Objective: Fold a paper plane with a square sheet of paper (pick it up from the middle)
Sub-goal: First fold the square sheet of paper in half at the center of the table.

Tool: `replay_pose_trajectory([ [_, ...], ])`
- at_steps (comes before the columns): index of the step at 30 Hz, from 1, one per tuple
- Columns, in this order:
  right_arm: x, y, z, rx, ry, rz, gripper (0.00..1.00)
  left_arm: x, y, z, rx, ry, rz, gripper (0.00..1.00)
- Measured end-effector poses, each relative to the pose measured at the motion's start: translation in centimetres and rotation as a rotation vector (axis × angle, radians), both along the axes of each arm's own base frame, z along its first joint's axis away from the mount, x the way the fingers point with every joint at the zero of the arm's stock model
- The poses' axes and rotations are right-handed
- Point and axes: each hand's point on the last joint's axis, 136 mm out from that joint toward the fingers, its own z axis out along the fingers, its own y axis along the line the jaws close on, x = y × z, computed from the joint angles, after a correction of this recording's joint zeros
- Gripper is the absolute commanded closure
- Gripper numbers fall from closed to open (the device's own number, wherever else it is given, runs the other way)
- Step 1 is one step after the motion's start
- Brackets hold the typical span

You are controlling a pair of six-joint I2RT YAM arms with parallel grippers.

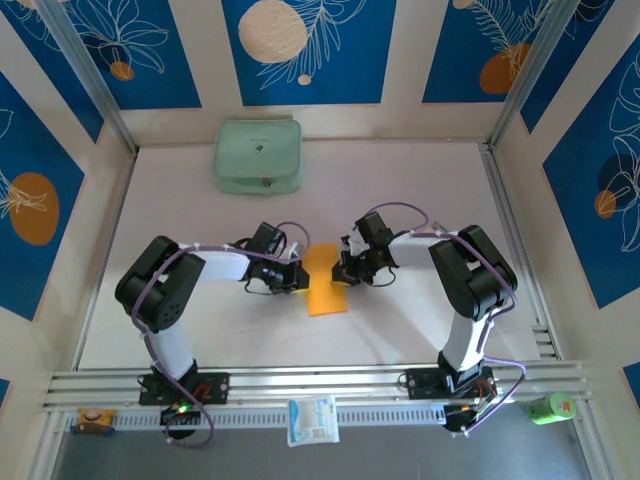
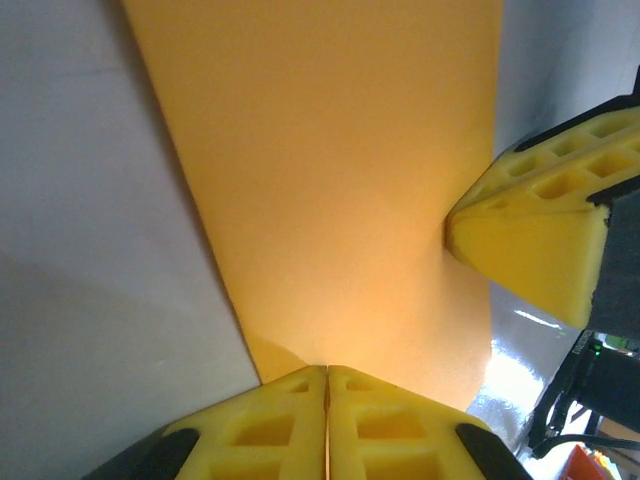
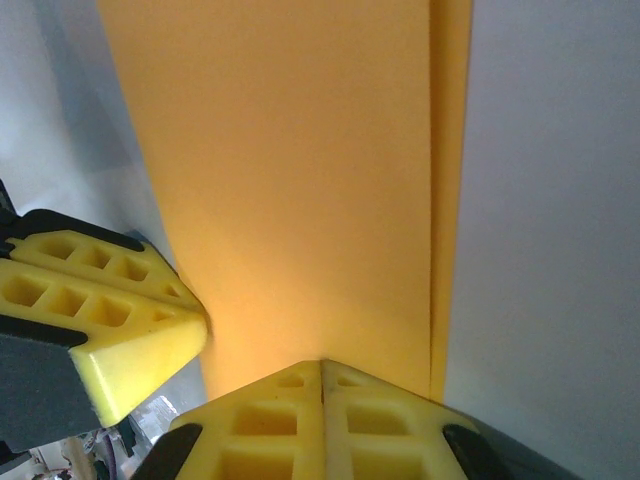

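While paper sheet [image 1: 325, 285] looks folded once | left claw [image 2: 326, 374], right claw [image 3: 322, 366] together, maybe pressing it | nose, wings remain.

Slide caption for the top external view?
Both shut, the left hand and right hand press down on opposite sides of the orange paper; green pouch lies behind.

two tools, a left tool [image 1: 297, 278] and a right tool [image 1: 344, 270]; one folded orange-yellow paper [image 1: 326, 293]; one pale green pouch [image 1: 258, 156]; one white-and-blue packet [image 1: 313, 420]; one small green container [image 1: 550, 407]
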Motion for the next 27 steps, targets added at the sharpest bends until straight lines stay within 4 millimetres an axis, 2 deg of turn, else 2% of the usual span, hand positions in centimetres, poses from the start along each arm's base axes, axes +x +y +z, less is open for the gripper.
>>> replay_pose_trajectory([
  [9,0.0,0.0,0.0,0.0,0.0,0.0,1.0,-1.2,-1.3,1.2,-0.005,-0.02,-0.037,0.9],
  [16,0.0,0.0,0.0,0.0,0.0,0.0,1.0,-1.4,-0.9,-0.2,0.027,-0.001,-0.031,0.91],
  [24,0.0,-0.1,0.1,-0.004,0.001,-0.004,1.0,-1.2,-1.0,0.0,0.019,-0.007,-0.028,0.87],
  [27,-0.1,-0.1,0.1,-0.005,0.009,-0.012,1.0,-0.5,-1.0,0.6,0.008,-0.014,-0.008,0.87],
])
